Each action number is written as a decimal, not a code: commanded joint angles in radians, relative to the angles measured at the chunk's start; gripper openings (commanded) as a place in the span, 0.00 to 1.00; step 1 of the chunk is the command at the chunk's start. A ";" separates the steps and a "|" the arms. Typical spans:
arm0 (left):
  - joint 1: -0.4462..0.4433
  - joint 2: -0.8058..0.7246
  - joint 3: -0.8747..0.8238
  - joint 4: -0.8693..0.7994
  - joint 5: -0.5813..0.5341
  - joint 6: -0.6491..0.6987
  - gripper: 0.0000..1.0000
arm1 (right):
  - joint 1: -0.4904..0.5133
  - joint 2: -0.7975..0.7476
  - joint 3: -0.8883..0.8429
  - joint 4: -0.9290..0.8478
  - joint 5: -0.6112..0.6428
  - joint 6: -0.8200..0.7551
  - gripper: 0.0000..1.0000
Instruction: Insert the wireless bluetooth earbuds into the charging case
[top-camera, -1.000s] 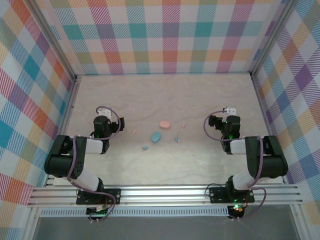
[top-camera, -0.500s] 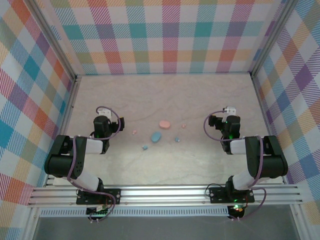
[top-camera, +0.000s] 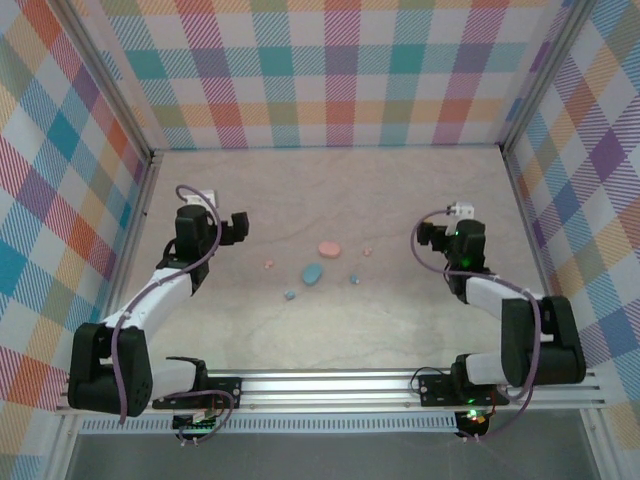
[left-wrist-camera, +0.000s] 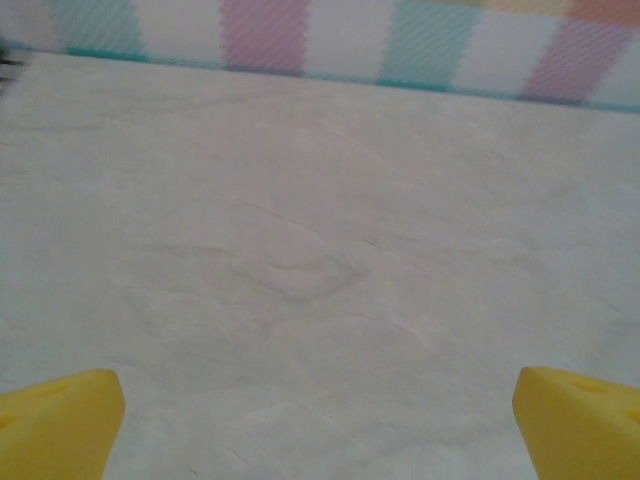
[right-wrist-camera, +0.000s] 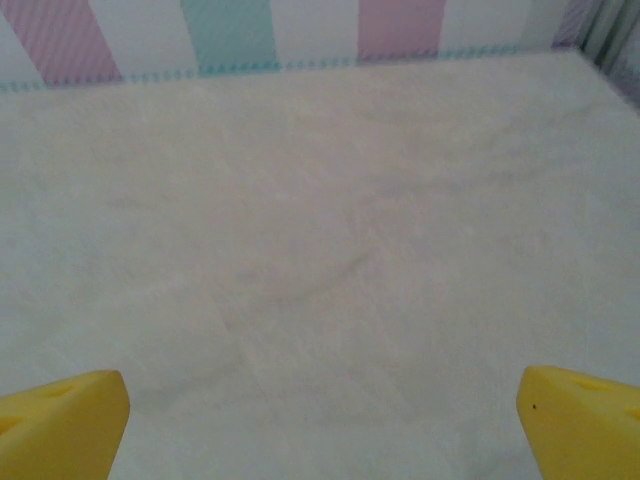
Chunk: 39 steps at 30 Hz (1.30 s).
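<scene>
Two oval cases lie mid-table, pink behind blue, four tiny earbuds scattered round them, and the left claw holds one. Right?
Not quite: the left gripper holds nothing; the left wrist view shows its yellow fingers wide apart over bare table. The rest stands: pink case behind blue case, four earbuds loose around them.

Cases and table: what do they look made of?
Pink case and blue case: probably smooth moulded plastic, going by the even pastel colour and rounded pebble shape. They are too small to judge gloss.
Table: matte, pale, with faint marble-like veining. Likely printed laminate or a mat; can't tell which.
</scene>
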<state>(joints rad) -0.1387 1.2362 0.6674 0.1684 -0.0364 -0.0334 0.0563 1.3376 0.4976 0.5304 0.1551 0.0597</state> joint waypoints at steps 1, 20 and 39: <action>-0.070 -0.010 0.029 -0.188 0.174 0.018 1.00 | 0.004 -0.055 0.140 -0.328 -0.027 0.140 1.00; -0.475 0.407 0.409 -0.455 0.220 0.579 0.93 | 0.231 0.071 0.334 -0.582 -0.500 0.258 0.83; -0.414 0.889 0.976 -0.871 0.446 0.830 0.85 | 0.231 0.044 0.241 -0.580 -0.466 0.219 0.84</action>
<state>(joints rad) -0.5575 2.0945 1.5909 -0.6102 0.3923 0.7624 0.2893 1.3960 0.7502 -0.0700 -0.3038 0.2955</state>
